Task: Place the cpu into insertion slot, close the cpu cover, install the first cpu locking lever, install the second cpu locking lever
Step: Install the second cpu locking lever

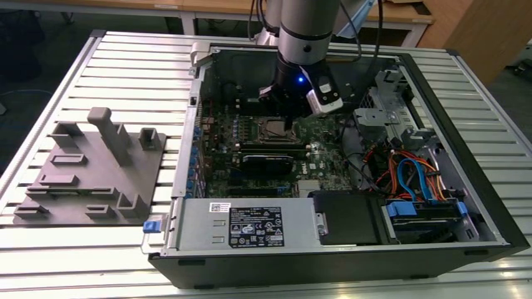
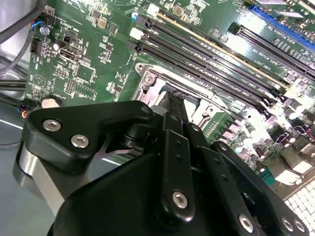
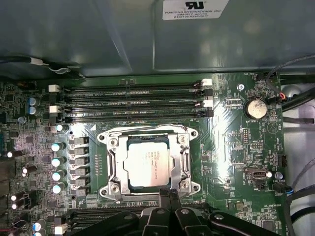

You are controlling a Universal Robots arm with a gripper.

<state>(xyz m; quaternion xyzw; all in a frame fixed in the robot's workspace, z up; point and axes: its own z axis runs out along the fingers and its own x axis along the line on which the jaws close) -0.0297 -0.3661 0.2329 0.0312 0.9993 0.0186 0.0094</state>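
Observation:
The cpu (image 3: 147,160), a silvery square chip, lies flat in the insertion slot (image 3: 193,133) on the green board. The cpu cover (image 3: 111,164), a silver frame, is down around the chip, which shows through its window. Thin metal lever rods run along the socket's edges. My gripper (image 3: 168,194) hangs just above the socket's edge with its black fingers pressed together and nothing visible between them. In the second wrist view the fingertips (image 2: 173,104) point down at the socket rim (image 2: 150,83). From the exterior view the gripper (image 1: 288,126) stands over the socket (image 1: 266,131) inside the open computer case.
Long black memory slots (image 3: 133,101) run beside the socket, and a row of capacitors (image 3: 56,167) stands at another side. The case walls (image 1: 199,124), a drive cage (image 1: 378,115), cables (image 1: 407,174) and the power supply (image 1: 249,227) close it in. A grey fixture plate (image 1: 91,168) lies at the exterior view's left.

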